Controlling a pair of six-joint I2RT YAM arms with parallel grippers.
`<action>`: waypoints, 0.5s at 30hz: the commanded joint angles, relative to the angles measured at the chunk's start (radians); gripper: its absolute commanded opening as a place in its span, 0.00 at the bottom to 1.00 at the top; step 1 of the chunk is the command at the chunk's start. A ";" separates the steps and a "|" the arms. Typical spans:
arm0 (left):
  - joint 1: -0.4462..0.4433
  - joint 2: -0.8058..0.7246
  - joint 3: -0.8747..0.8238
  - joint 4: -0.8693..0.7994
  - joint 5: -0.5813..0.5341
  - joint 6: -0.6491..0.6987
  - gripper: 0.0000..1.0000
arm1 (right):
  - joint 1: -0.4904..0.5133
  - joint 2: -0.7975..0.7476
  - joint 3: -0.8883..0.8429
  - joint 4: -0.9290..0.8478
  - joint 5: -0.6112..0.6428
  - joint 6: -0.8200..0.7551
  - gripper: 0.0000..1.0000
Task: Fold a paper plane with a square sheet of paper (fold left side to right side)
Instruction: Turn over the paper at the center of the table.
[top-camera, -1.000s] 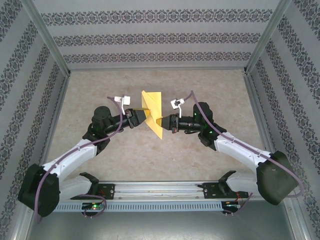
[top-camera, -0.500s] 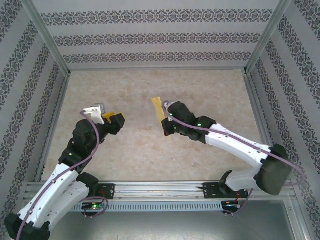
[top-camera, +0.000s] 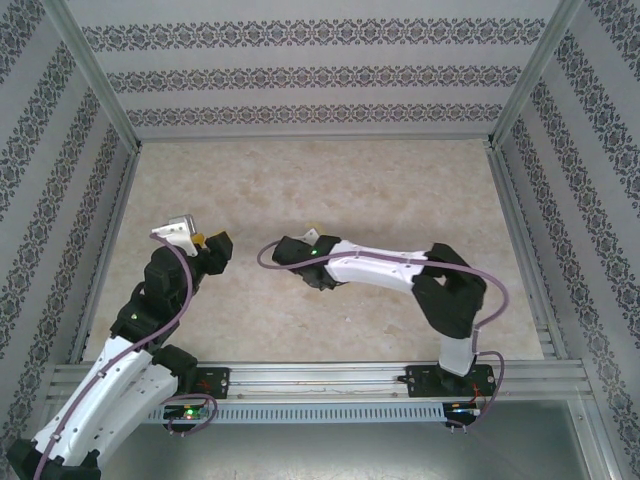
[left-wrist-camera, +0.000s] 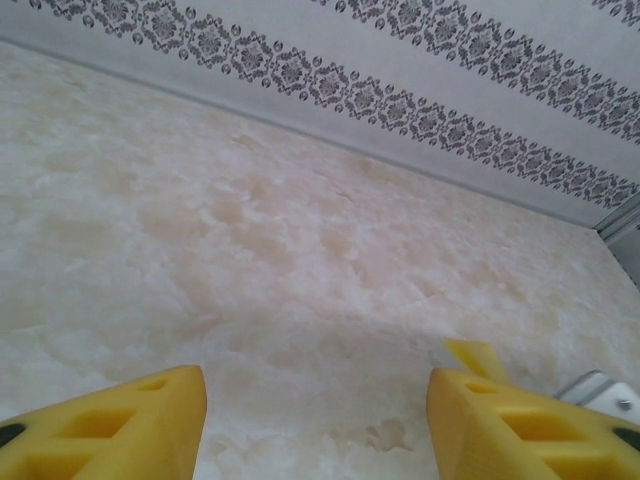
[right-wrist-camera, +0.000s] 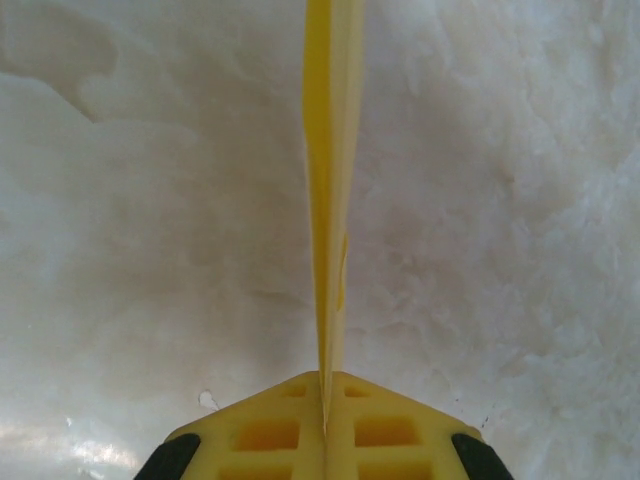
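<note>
My right fingers (right-wrist-camera: 270, 432) are clamped on the yellow paper (right-wrist-camera: 325, 180), which runs edge-on up frame centre over the worktop (right-wrist-camera: 130, 250). My left fingers (left-wrist-camera: 120, 425) are apart and empty. The sheet looks thin and floppy, so I'd grip by the crease, lightly.

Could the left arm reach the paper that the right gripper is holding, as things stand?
Probably yes. The left gripper is open, the paper stands clamped in the right gripper just ahead to its right, and bare table lies between them.
</note>
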 joint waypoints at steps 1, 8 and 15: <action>0.013 0.010 0.018 -0.027 -0.008 0.020 0.60 | 0.011 0.070 0.047 -0.082 0.062 0.036 0.03; 0.013 0.024 0.025 -0.028 0.006 0.023 0.60 | 0.014 0.058 0.030 -0.019 -0.065 0.034 0.36; 0.013 0.074 0.028 0.002 0.069 0.008 0.62 | -0.013 -0.074 -0.036 0.051 -0.187 0.038 0.58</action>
